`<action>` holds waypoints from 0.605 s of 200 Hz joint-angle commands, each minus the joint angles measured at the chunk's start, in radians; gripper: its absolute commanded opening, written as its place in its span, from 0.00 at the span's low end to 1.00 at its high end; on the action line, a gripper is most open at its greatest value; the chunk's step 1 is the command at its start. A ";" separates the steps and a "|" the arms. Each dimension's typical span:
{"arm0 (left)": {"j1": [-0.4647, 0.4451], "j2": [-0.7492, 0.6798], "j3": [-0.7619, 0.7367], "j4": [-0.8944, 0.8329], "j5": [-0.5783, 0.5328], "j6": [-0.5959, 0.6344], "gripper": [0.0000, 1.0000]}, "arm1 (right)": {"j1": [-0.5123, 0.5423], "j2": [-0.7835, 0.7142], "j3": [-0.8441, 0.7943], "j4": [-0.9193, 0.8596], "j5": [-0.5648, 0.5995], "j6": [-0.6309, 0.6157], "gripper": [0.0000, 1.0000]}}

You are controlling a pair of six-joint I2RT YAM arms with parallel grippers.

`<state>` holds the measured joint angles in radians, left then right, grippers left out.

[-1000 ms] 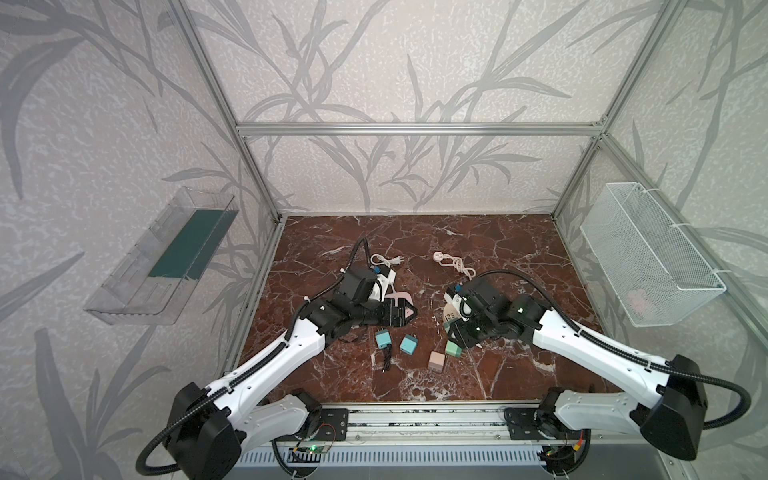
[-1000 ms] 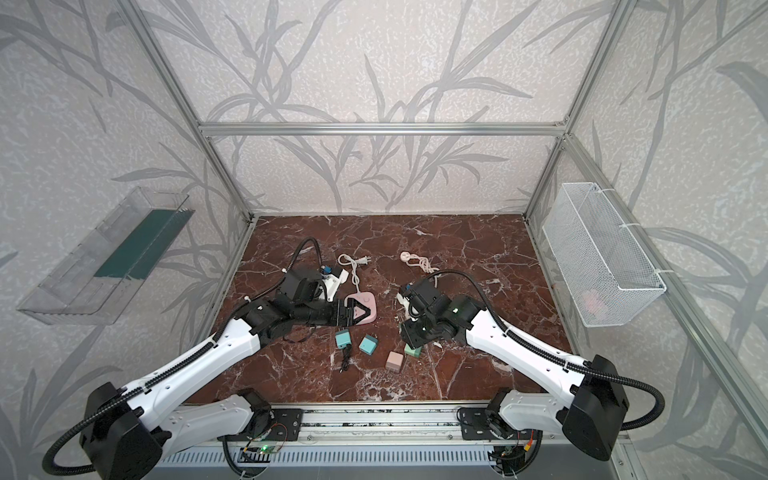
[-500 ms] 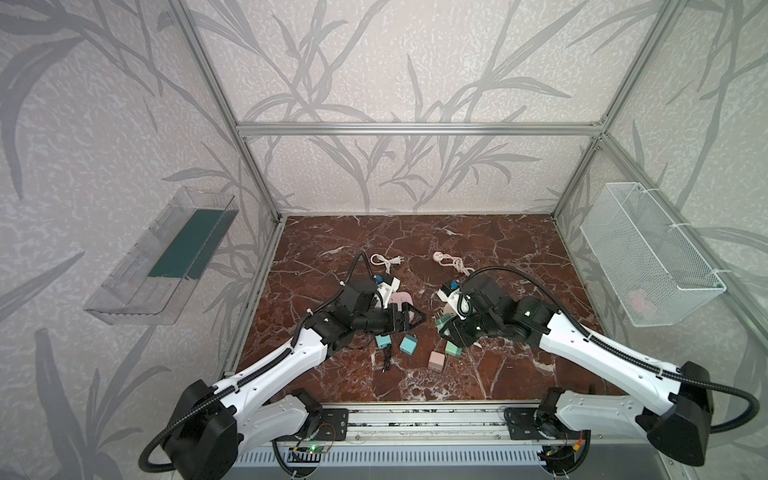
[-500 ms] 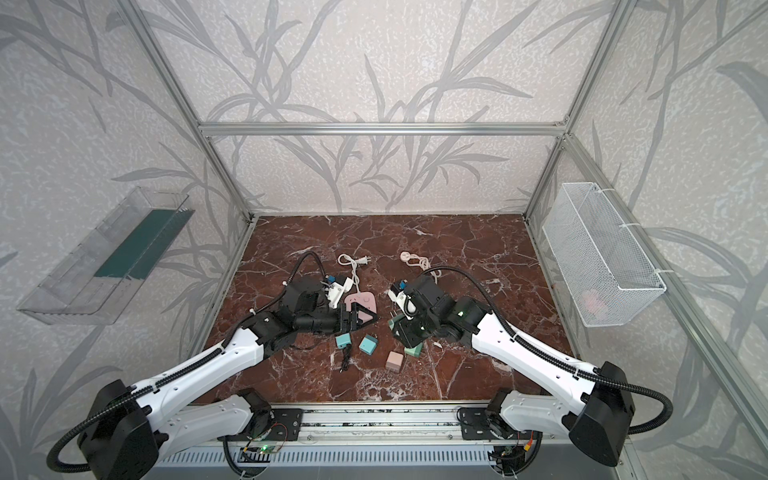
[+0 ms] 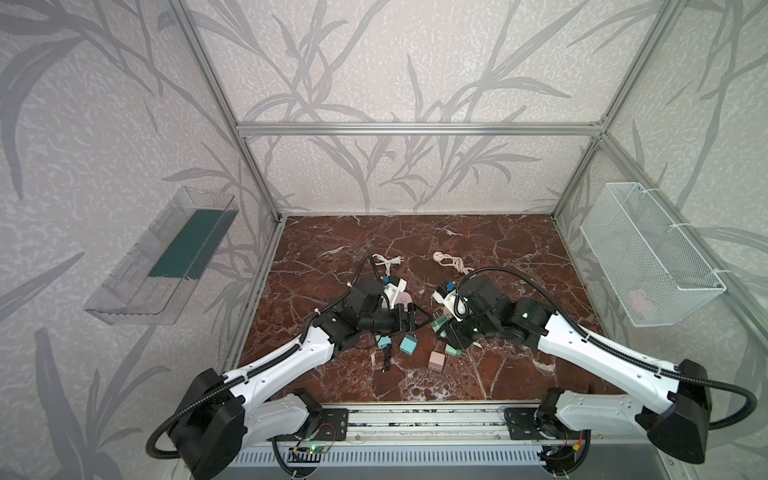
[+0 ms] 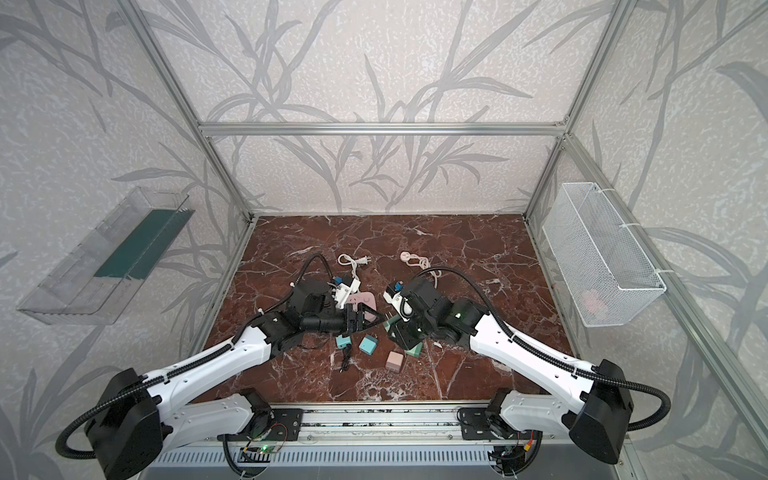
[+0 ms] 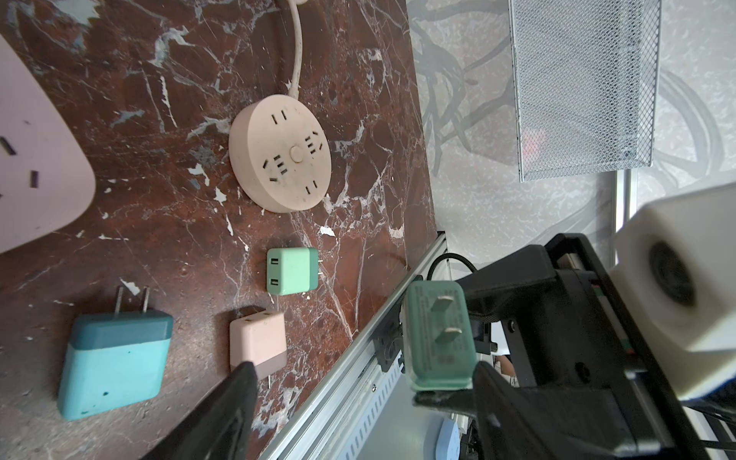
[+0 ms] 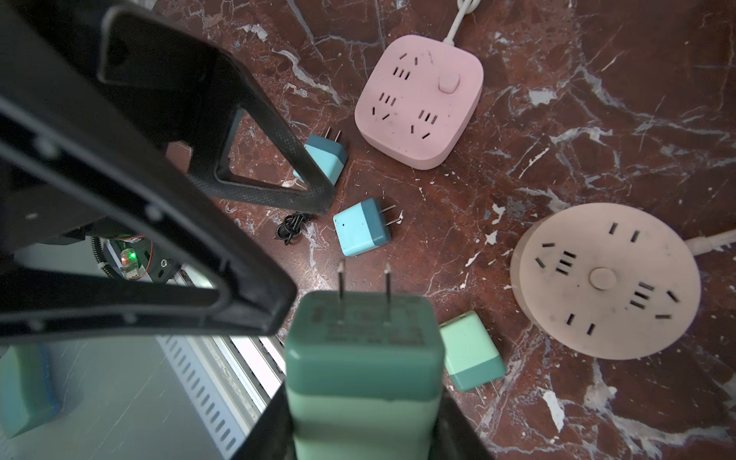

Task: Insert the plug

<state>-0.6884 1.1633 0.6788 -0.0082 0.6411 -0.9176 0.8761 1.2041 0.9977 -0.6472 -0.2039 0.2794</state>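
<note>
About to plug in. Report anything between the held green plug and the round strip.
The round strip shows a bare face. One loose mint charger lies near its edge, below the raised green plug; it may crowd a low approach.

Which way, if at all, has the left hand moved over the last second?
Yes: the left hand shifted rightward and frontward, off the pink socket toward the green plug.
</note>
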 commanded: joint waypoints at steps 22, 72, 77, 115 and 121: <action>-0.025 0.028 0.039 0.039 0.000 -0.012 0.82 | 0.013 0.020 0.031 0.018 -0.023 -0.008 0.00; -0.038 0.069 0.057 0.068 0.003 -0.020 0.75 | 0.022 0.047 0.046 0.029 -0.037 -0.014 0.00; -0.037 0.073 0.057 0.070 0.004 -0.021 0.74 | 0.023 0.050 0.049 0.028 -0.038 -0.016 0.00; -0.040 0.091 0.060 0.091 0.018 -0.027 0.60 | 0.027 0.075 0.063 0.028 -0.036 -0.024 0.00; -0.042 0.091 0.060 0.092 0.019 -0.027 0.59 | 0.027 0.077 0.063 0.029 -0.032 -0.023 0.00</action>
<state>-0.7238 1.2469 0.7101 0.0551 0.6476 -0.9360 0.8948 1.2694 1.0290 -0.6319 -0.2287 0.2722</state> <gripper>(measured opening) 0.609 0.432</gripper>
